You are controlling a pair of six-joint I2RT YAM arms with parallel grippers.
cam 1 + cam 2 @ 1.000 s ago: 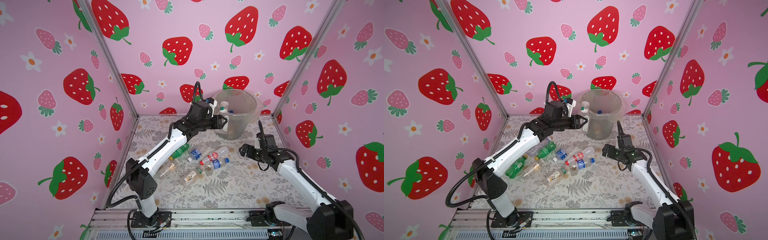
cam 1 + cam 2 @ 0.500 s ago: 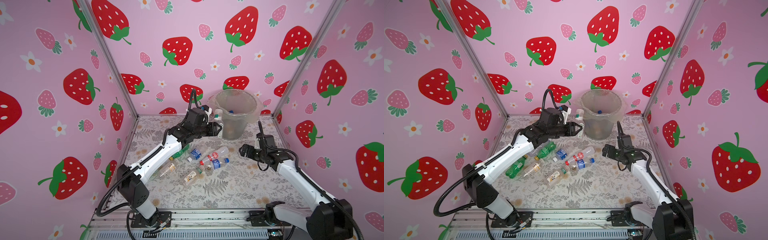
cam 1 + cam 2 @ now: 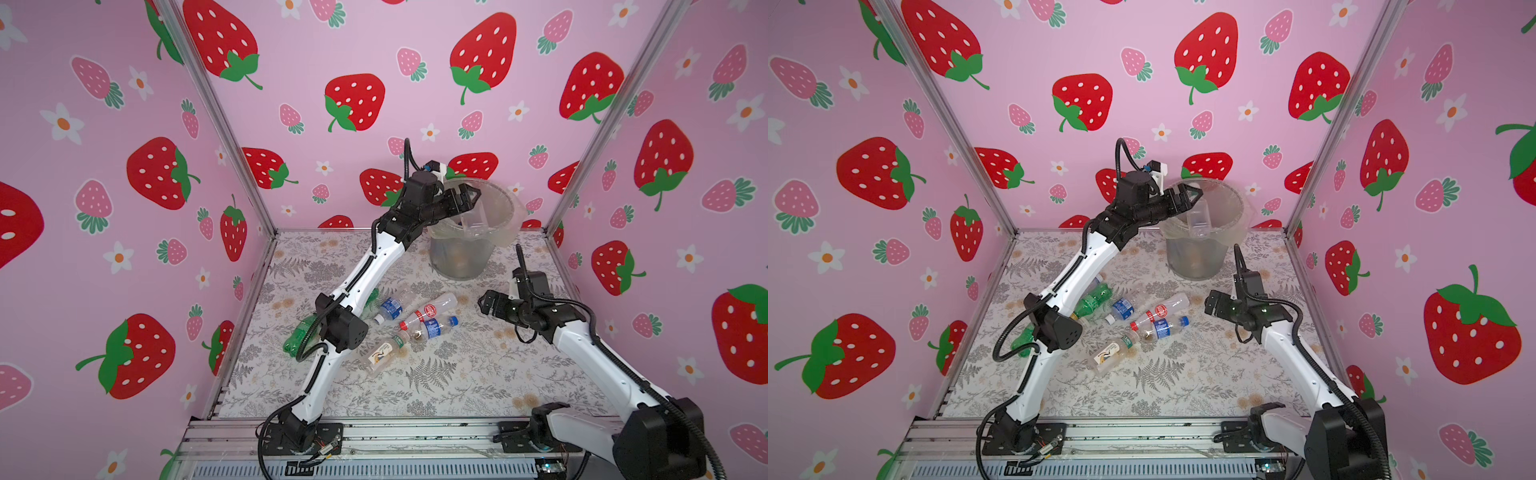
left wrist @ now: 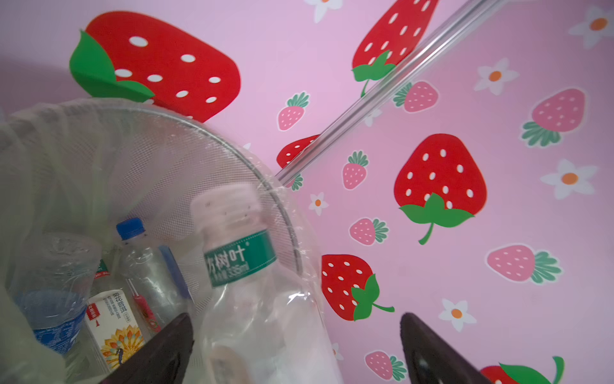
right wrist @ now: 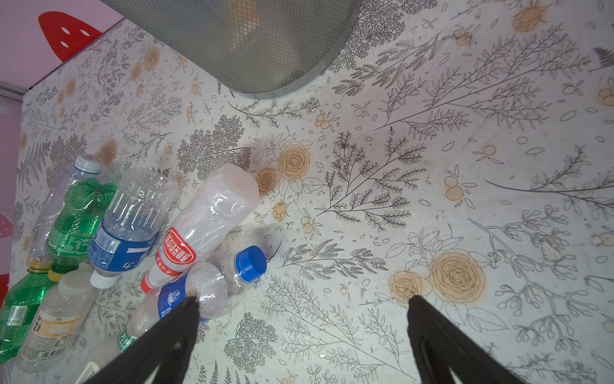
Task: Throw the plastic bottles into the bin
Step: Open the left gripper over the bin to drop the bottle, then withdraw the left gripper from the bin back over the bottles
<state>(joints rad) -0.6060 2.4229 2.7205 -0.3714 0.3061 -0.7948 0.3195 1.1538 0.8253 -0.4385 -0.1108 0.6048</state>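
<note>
Both my grippers stand wide apart. My left gripper (image 3: 471,199) hangs over the rim of the bin (image 3: 461,259). In the left wrist view a green-label clear bottle (image 4: 241,262) with a white cap shows between my fingers (image 4: 159,345), narrower than the gap, inside the bin's mouth against the bag liner. Deeper in the bin lie a blue-capped bottle (image 4: 139,262) and a peacock-label bottle (image 4: 113,329). My right gripper (image 3: 484,301) hovers empty above the floral table (image 3: 457,374), near a heap of bottles lying in front of the bin: a green soda bottle (image 5: 76,219), a blue-label bottle (image 5: 123,239) and a red-label bottle (image 5: 199,229).
</note>
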